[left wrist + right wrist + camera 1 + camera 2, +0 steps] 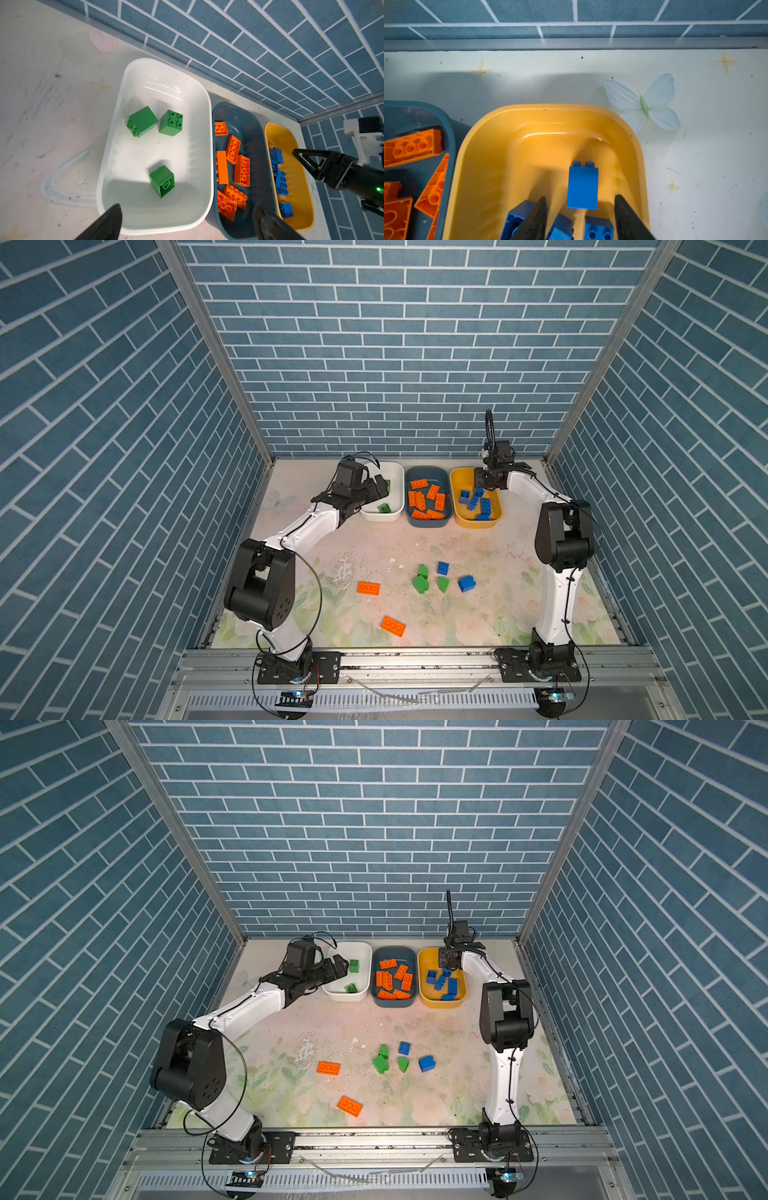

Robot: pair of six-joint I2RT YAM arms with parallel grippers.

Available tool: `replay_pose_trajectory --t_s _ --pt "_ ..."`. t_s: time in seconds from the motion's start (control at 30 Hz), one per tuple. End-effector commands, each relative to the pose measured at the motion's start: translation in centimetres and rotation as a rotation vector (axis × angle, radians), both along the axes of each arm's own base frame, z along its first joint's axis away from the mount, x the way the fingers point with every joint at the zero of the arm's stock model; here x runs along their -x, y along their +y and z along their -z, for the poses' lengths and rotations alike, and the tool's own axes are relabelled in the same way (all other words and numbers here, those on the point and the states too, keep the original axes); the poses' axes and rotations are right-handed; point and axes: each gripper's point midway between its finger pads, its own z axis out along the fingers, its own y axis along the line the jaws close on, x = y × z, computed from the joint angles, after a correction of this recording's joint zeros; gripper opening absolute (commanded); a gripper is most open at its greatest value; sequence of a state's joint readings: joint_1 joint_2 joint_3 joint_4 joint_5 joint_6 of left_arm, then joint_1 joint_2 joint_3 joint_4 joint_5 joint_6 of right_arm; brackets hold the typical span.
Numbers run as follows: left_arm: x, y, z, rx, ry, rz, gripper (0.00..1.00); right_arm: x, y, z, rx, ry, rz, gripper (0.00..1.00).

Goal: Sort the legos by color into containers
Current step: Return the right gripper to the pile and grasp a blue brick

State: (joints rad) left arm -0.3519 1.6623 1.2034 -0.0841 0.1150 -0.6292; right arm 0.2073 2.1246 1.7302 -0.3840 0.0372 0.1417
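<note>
The right gripper [579, 197] is held over the yellow tub [508, 116], jaws parted, and a blue brick [582, 187] is seen between its fingertips, touched by neither. The left gripper [187, 206] is spread wide and empty above the white tub [116, 104], where three green blocks [170, 122] are settled. Seven loose legos [368, 588] are scattered on the table [498, 614].

Both top views hang high above the front rail [415, 659], looking steeply down toward the back wall [395, 364]; the table [365, 547] fills each frame's lower middle, and they share almost the whole scene. The left wrist camera looks down closely onto the white tub [128, 155], teal tub [249, 124] and yellow tub [286, 135]. The right wrist camera sits nearer still over the yellow tub, facing the wall; the 2 wrist views share the teal and yellow tubs.
</note>
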Motion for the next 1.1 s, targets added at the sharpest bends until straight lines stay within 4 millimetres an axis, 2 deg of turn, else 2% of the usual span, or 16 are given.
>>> replay_pose_trajectory --t_s 0.0,0.2,0.3,0.33,0.37,0.4,0.57,0.63,0.77,0.93,1.07 --pt "0.1 0.1 -1.0 -0.012 -0.037 0.001 0.99 1.6 0.6 -2.3 -0.049 -0.02 -0.004 0.56" --pt "0.7 0.1 -1.1 -0.033 -0.042 0.009 0.99 4.5 1.2 -3.5 -0.079 -0.034 -0.023 0.65" --pt "0.9 0.0 -0.9 -0.028 -0.035 0.014 0.99 6.1 1.6 -3.7 -0.106 -0.03 -0.043 0.73" --pt "1.0 0.0 -1.0 -0.027 -0.035 0.017 0.99 6.7 1.8 -3.8 -0.113 -0.028 -0.052 0.77" --pt "1.0 0.0 -0.9 -0.028 -0.031 0.018 0.99 7.2 2.0 -3.9 -0.118 -0.028 -0.058 0.85" --pt "1.1 -0.1 -0.9 -0.031 -0.033 0.024 0.99 7.8 2.2 -4.0 -0.124 -0.028 -0.066 0.99" --pt "1.8 -0.4 -1.3 -0.092 -0.059 0.037 0.99 10.2 3.1 -4.5 -0.145 -0.04 -0.097 0.99" --pt "2.2 -0.6 -1.6 -0.125 -0.067 0.054 0.99 11.7 4.2 -4.6 -0.168 -0.021 -0.138 0.99" --pt "3.2 -0.6 -2.1 -0.169 -0.079 0.056 0.99 15.2 6.0 -2.5 -0.201 0.047 -0.193 0.99" --pt "3.6 -0.2 -1.6 -0.175 -0.094 0.042 0.99 20.3 8.1 2.0 -0.198 0.22 -0.249 0.99" --pt "3.6 -0.2 -0.9 -0.188 -0.07 0.048 0.99 24.0 9.9 3.8 -0.205 0.336 -0.318 0.98"
